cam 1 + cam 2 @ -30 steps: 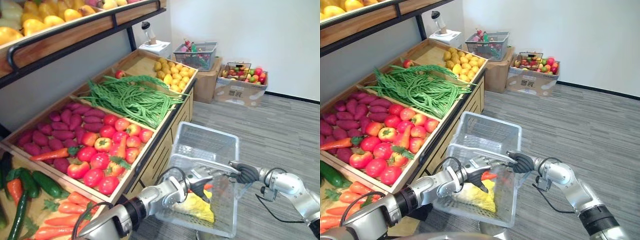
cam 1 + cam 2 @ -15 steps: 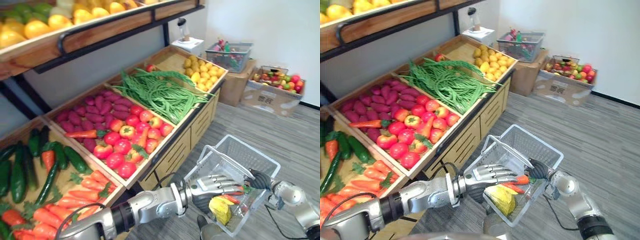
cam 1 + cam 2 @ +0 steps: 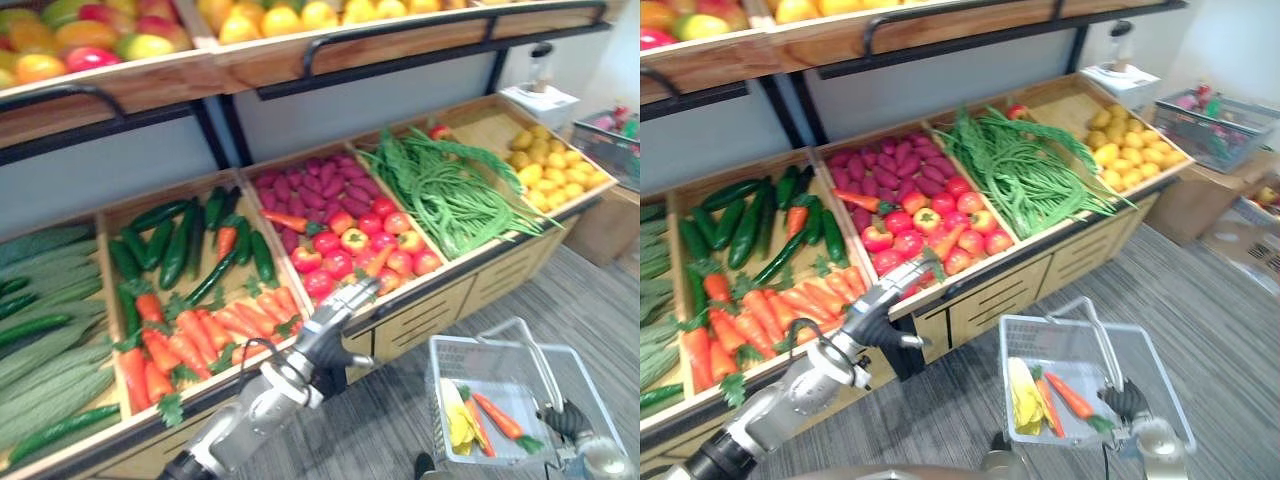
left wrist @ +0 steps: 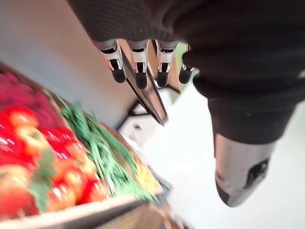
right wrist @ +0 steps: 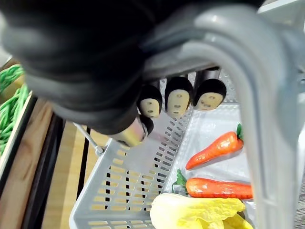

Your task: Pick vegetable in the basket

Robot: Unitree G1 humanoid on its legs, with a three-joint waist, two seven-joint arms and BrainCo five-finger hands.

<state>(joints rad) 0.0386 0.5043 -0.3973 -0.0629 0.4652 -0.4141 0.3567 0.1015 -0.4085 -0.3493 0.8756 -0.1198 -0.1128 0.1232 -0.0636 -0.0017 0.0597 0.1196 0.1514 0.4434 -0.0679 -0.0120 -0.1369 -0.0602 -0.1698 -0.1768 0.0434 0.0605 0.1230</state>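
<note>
- Basket (image 5: 124, 191): pale grey plastic, smooth, with slotted walls and a faint sheen. Its handle (image 5: 252, 119) is the same plastic, rounded and slick.
- Carrot (image 5: 212, 150) in the basket: glossy orange skin, probably moulded plastic.
- Leafy yellow vegetable (image 5: 190, 212): crinkled and matt.
- Tomatoes (image 3: 325, 242): shiny red.
- Display stand (image 3: 990, 300): light, matt wood.
- Floor (image 3: 940, 420): grey and matt, with a streaked grain.
- Left hand (image 4: 238, 62): dark ribbed cloth cover; fingers (image 4: 138, 57) of bright metal with dark matt tips.

The basket (image 3: 1040, 320) is at five o'clock, before the stand (image 3: 985, 305). In it, two carrots (image 3: 1072, 395) lie just right of a cabbage (image 3: 1024, 392). On the stand: beans (image 3: 1025, 170) at one o'clock, tomatoes (image 3: 930, 235) left of them, a heap of carrots (image 3: 770, 310) at nine.
</note>
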